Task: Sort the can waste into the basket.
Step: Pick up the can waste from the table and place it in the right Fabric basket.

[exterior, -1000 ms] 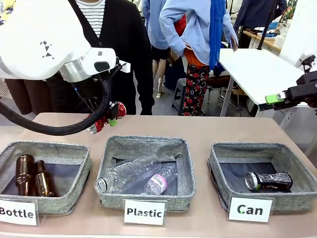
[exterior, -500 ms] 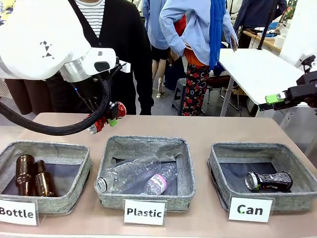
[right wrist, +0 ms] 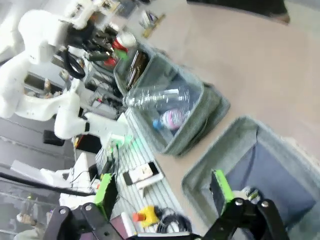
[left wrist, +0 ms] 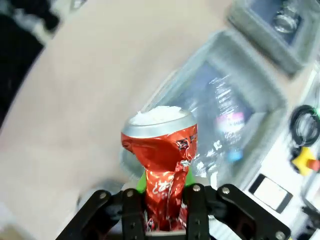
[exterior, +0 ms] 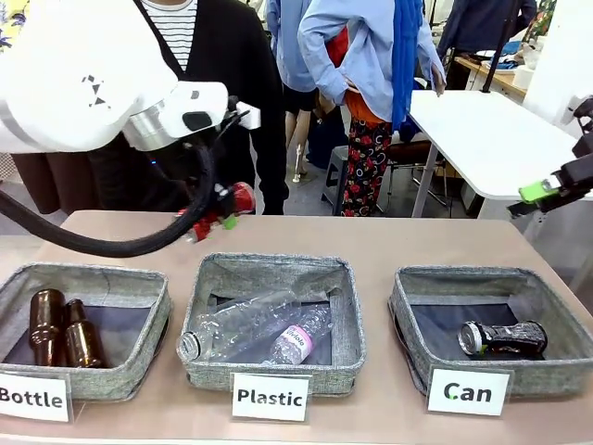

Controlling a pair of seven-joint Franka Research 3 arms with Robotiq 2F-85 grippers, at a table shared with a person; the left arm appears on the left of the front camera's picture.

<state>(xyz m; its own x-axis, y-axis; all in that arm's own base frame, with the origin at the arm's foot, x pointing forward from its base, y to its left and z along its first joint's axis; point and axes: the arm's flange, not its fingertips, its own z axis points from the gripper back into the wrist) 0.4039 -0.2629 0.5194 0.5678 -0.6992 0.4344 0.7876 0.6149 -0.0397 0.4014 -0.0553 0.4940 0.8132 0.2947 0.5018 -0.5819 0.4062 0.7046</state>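
You had the left gripper [exterior: 215,219] clamped on the red can [left wrist: 161,165] at its crushed, crinkled waist, silver end outward, held above the table [exterior: 398,243] behind the Plastic basket [exterior: 347,324], probably carrying it toward the Can basket [exterior: 403,320], grey woven fabric with dark lining. Black can [exterior: 502,337] already lay inside. Right gripper [right wrist: 165,197] hung with jaws wide, holding nothing.

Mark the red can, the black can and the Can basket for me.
red can [left wrist: 162,150], left wrist view, on its crumpled red side.
black can [exterior: 505,338], front view, on the middle of its body.
Can basket [exterior: 412,357], front view, on its grey front wall.
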